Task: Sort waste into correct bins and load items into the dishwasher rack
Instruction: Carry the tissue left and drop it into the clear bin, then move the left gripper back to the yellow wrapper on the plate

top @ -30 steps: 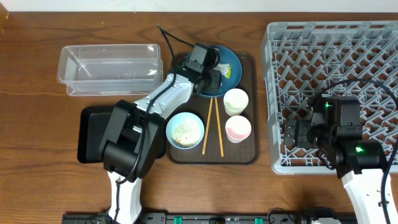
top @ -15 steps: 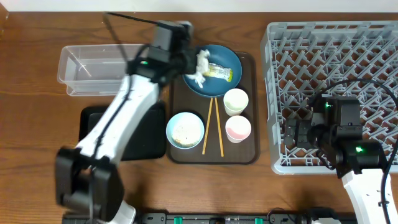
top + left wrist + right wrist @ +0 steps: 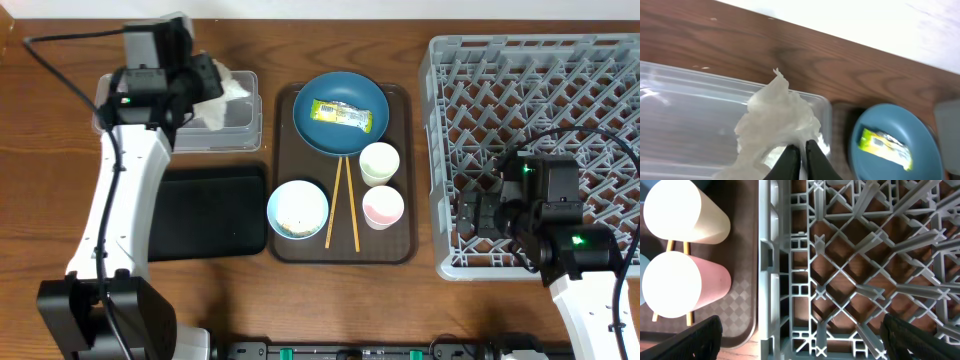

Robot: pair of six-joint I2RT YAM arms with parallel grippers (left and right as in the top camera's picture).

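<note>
Left gripper (image 3: 801, 151) pinches tissue (image 3: 774, 117) over clear tub (image 3: 680, 100), counter's far-left corner (jaws nearly together); best released low, inside the walls.

overhead: top-down, far | left wrist: near, oblique, clear tub (image 3: 685, 110) | right wrist: near, top-down, rack (image 3: 771, 300)

Dark brown serving tray (image 3: 398, 246) lies on wooden table (image 3: 60, 200); checkered tray floor.

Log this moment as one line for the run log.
left gripper: shut on tissue, over clear tub | wrapper: on blue dish | right gripper: open, over rack edge
</note>
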